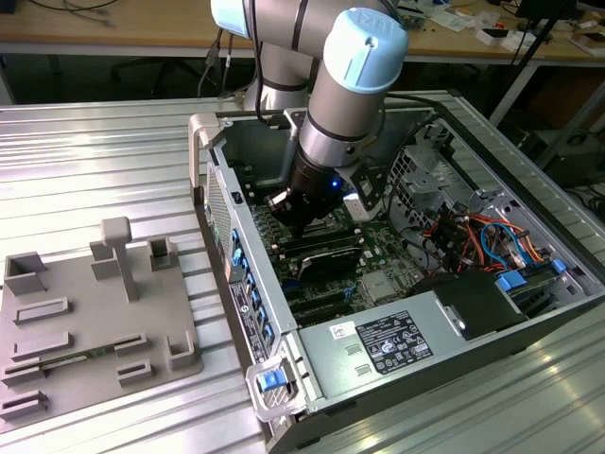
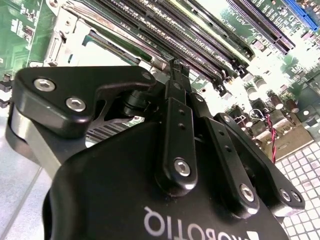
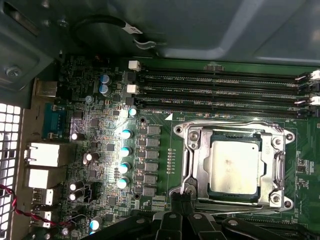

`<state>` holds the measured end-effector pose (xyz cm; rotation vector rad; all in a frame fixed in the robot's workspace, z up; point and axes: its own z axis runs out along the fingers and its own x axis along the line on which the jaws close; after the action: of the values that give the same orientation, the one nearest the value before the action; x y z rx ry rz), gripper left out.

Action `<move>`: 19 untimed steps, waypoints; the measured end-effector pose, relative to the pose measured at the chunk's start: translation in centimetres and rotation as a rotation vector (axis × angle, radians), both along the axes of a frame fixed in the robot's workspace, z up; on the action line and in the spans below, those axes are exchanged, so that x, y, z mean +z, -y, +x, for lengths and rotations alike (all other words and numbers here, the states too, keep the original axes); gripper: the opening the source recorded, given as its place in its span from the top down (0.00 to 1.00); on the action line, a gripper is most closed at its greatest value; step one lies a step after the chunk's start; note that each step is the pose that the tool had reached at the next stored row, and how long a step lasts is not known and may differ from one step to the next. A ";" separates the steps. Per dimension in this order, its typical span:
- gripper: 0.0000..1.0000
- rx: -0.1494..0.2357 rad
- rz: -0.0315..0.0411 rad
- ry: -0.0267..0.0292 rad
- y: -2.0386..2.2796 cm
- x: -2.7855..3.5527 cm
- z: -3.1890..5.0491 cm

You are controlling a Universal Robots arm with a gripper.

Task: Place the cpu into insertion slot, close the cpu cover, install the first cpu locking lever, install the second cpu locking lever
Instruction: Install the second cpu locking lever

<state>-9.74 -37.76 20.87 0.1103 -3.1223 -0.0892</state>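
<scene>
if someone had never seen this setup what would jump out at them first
Probably the big grey arm with its light-blue cap, reaching down into the open computer case in the exterior view. Next, in the first wrist view, the silver cpu sits in its socket with the cpu cover closed around it, and the gripper is right at the frame's edge.

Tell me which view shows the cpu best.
The first wrist view: the cpu lies face-up in the insertion slot, its silver top unobstructed, with the cpu cover closed around it. In the exterior view the arm blocks that part of the board. In the second wrist view the gripper body stands in front of the socket.
</scene>
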 end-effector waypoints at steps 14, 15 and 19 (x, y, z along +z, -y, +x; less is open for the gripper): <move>0.89 0.004 0.0060 0.0001 -0.12 -0.19 -0.01; 0.89 0.005 0.0061 0.0000 -0.16 -0.20 -0.01; 0.89 0.006 0.0068 -0.0002 -0.20 -0.32 -0.01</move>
<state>-9.75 -37.56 20.55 0.1198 -3.1215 -0.0998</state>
